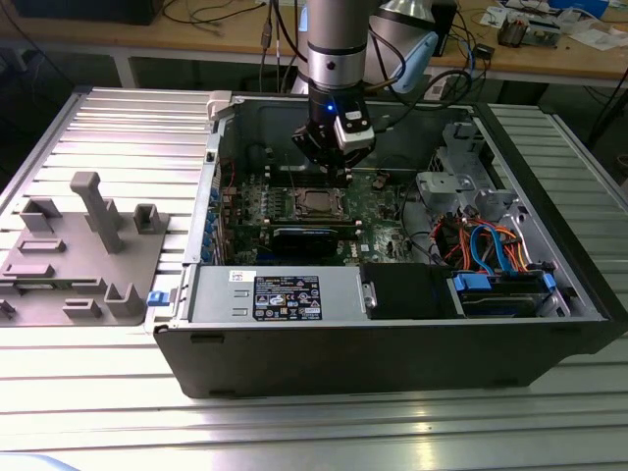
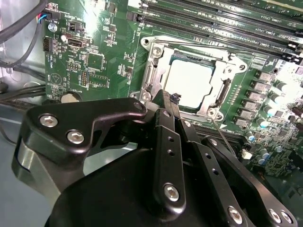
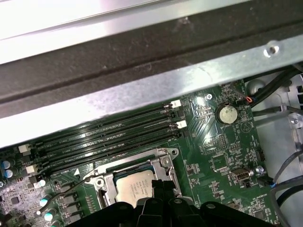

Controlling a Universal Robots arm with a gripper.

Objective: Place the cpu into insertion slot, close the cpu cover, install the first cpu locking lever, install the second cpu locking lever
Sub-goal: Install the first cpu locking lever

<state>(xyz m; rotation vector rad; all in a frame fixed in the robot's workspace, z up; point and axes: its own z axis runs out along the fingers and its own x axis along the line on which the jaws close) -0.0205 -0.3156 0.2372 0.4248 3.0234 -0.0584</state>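
The black two-fingered gripper (image 2: 170, 101) hangs low over the green motherboard, at the edge of the socket. In the second wrist view its fingers (image 2: 166, 113) run side by side with almost no gap between them, and their tips end at the socket's rim; nothing can be seen held between them, though whether the tips pinch a thin wire lever there is not clear. In the exterior view the gripper (image 1: 332, 169) points down from the grey arm inside the open computer case (image 1: 549, 245).

Just past the fingertips lies the small flat square cpu with a silver-grey metal top (image 2: 191, 82), seated in the square insertion slot with a silvery metal rim (image 2: 150, 78). The thin silvery metal cpu cover (image 2: 232, 64) lies flat around the chip, which shows through its square window. In the first wrist view the cpu (image 3: 135, 188) sits under the same frame, right beside the dark finger ends. A thin wire locking lever (image 2: 222, 135) runs slantwise beside the socket, next to the gripper's linkage.

Beyond the socket run long black memory slots (image 3: 109, 142), and a round silver coin battery (image 3: 226, 114) sits further off on the board. In the exterior view, a grey power supply box with a dark label (image 1: 285, 294) fills the case's near side, and blue and orange cables (image 1: 491, 245) lie toward the exterior view's right. The case rests on a ribbed aluminium tabletop (image 1: 108, 128), with a grey plastic fixture tray (image 1: 78, 255) toward the exterior view's left.
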